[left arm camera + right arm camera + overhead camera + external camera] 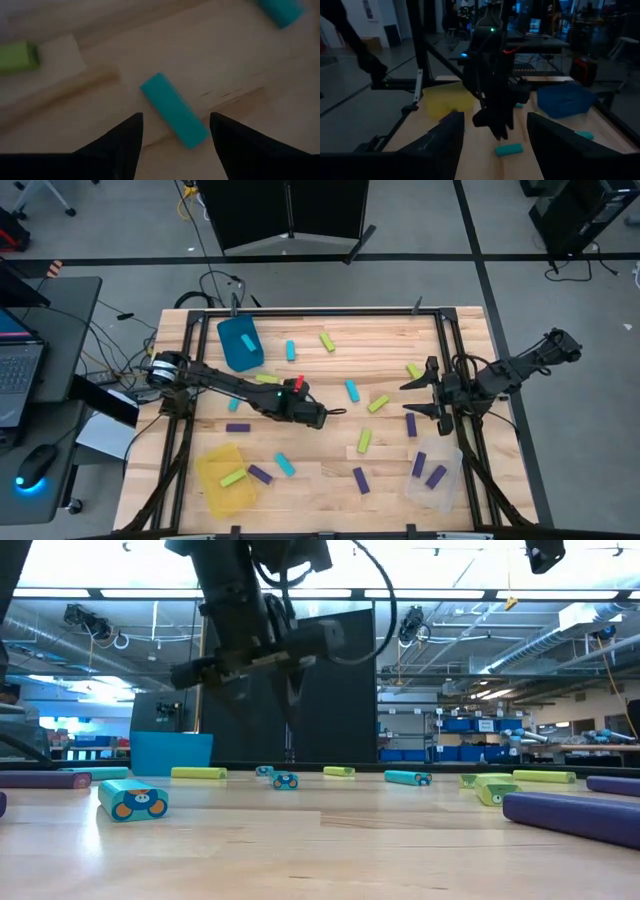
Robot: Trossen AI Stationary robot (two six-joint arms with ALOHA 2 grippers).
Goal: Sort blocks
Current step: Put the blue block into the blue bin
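Left gripper [322, 418] is hanging over the middle of the table with its fingers spread apart and nothing in them. In its wrist view a cyan block [173, 110] lies flat on the wood right between the two fingertips [131, 131], angled, not touched by either one. Plenty of bare wood around that block on all sides.

Right gripper [418, 396] is parked near the right edge of the table, fingers spread wide too, holding nothing, pointed across at the left arm.

The rest of the blocks are scattered loose: cyan, lime and purple ones across the middle and back of the table, well apart from each other for the most part. The teal bin [240, 343] sits at the back left with a cyan one inside, the yellow bin [224, 481] at the front left edge holds a lime one, and the clear bin [437, 476] at the front right corner has two purple ones.
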